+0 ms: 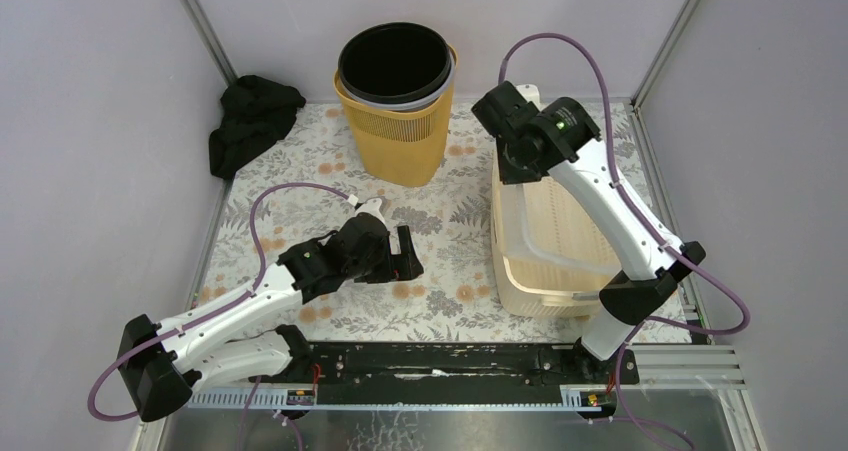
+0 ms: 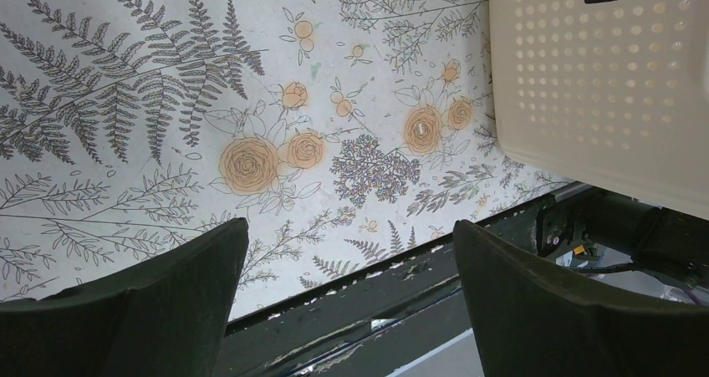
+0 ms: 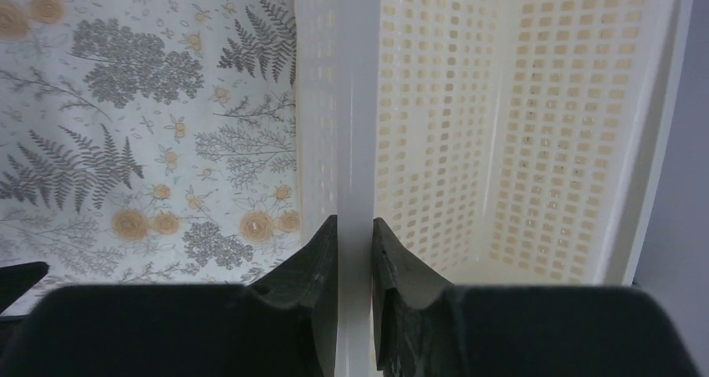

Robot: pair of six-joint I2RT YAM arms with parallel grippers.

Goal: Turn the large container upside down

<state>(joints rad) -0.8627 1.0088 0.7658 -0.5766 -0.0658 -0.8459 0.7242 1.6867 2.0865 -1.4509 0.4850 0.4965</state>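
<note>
The large container is a cream perforated basket (image 1: pixel 550 241) standing on the right side of the floral table, its opening facing up. My right gripper (image 1: pixel 508 166) is at its far left corner, shut on the left wall of a white tray nested inside the basket. In the right wrist view one finger is outside and one inside the wall (image 3: pixel 355 101), with the gripper (image 3: pixel 355 222) pinching it. My left gripper (image 1: pixel 408 256) is open and empty, low over the table to the basket's left. In the left wrist view (image 2: pixel 349 226) the basket's near corner (image 2: pixel 602 84) is up to the right.
A yellow slatted bin (image 1: pixel 395 136) with a black bin (image 1: pixel 395 61) nested in it stands at the back middle. A black cloth (image 1: pixel 250 121) lies at the back left. A black rail (image 1: pixel 450 361) runs along the near edge. Walls close both sides.
</note>
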